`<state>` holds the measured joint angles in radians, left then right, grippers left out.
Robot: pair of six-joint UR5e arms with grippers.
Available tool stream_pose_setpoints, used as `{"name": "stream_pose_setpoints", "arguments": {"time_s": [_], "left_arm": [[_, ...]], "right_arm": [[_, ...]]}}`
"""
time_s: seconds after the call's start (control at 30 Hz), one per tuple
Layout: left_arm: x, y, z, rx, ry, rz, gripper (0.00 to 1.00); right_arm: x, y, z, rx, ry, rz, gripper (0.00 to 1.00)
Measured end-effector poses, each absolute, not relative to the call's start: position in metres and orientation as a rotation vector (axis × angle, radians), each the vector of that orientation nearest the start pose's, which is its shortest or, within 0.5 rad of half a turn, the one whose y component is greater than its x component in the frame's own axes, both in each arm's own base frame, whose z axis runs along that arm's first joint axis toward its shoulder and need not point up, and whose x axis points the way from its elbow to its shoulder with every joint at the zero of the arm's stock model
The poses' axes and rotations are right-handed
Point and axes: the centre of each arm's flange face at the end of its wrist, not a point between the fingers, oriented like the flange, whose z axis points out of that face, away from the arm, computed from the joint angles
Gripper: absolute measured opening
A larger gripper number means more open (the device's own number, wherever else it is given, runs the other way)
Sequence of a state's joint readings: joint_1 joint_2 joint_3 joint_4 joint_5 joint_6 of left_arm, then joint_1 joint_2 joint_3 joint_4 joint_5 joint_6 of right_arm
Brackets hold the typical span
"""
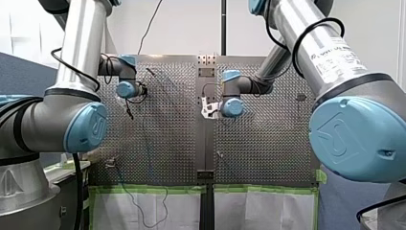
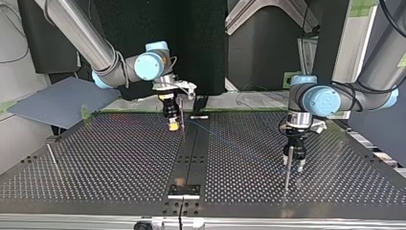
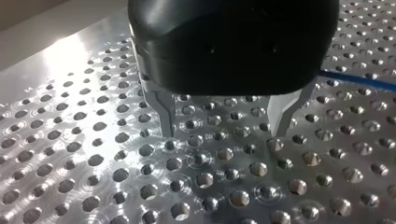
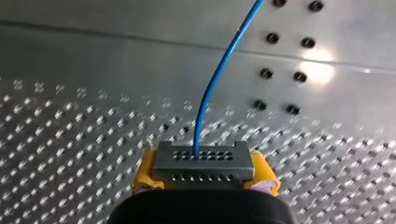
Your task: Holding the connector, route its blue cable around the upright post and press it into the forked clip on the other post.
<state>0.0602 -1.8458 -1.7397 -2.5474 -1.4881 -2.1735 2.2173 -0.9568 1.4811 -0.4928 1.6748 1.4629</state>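
My right pincer [image 4: 205,175] clamps the connector [image 4: 203,161] between its yellow pads [image 4: 145,171], blue cable [image 4: 219,70] leading ahead; my left pincer [image 3: 224,128] stands open.

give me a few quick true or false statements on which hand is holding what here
1. The right hand grips the grey connector between yellow pads. True.
2. A blue cable comes out of the connector. True.
3. The left hand is shut on the cable. False: it is open and empty over the perforated table.
4. The left hand's fingers carry yellow pads. False: they are bare metal.
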Motion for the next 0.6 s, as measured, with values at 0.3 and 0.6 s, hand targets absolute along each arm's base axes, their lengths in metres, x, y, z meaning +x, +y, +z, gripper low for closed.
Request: {"name": "stream_pose_setpoints", "arguments": {"time_s": [0.3, 0.6], "left_arm": [[0.589, -0.109, 0.318, -0.396, 1.395, -0.515, 0.98], [0.589, -0.110, 0.318, -0.395, 1.397, -0.516, 0.98]], "right_arm": [[0.479, -0.472, 0.184, 1.586, -0.873, 1.418, 0.00], [0.451, -0.471, 0.159, 1.520, -0.949, 1.358, 0.00]]}}
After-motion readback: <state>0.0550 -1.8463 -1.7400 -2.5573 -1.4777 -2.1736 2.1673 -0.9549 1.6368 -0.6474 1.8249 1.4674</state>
